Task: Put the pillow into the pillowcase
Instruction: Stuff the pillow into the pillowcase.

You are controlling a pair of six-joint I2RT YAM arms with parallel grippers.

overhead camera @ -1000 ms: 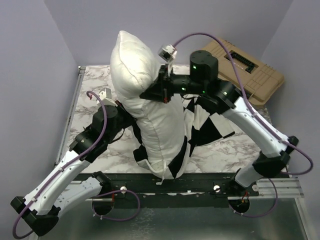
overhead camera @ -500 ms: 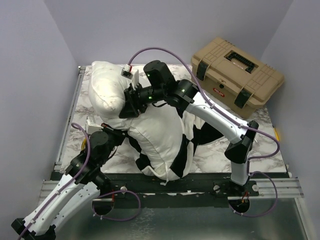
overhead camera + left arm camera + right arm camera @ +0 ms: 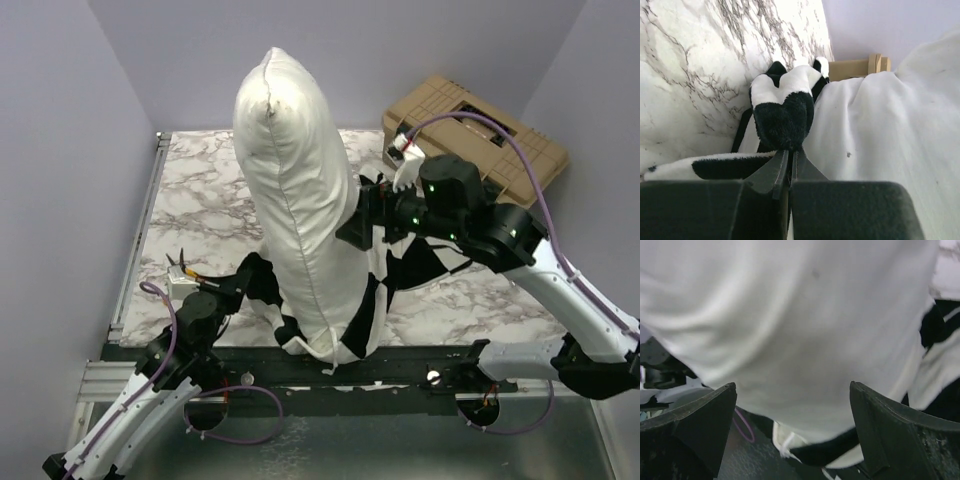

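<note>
Sprung wide, the right gripper (image 3: 792,385) has let go, and the pillow (image 3: 290,170) rears upright again beside the tan case (image 3: 500,140), its foot sunk in the pillowcase (image 3: 362,312). The left gripper (image 3: 787,155) stays clenched on the checked hem. Soft, light, floppy stuff. I'd pinch low, near a seam.

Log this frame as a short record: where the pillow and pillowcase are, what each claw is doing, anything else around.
pillow: stands on end, lower end inside the pillowcase
pillowcase: bunched round the pillow's base, near edge of the table
left claw: shut on pillowcase fabric
right claw: open, facing the pillow, gripping nothing
other: tan case at far right
</note>
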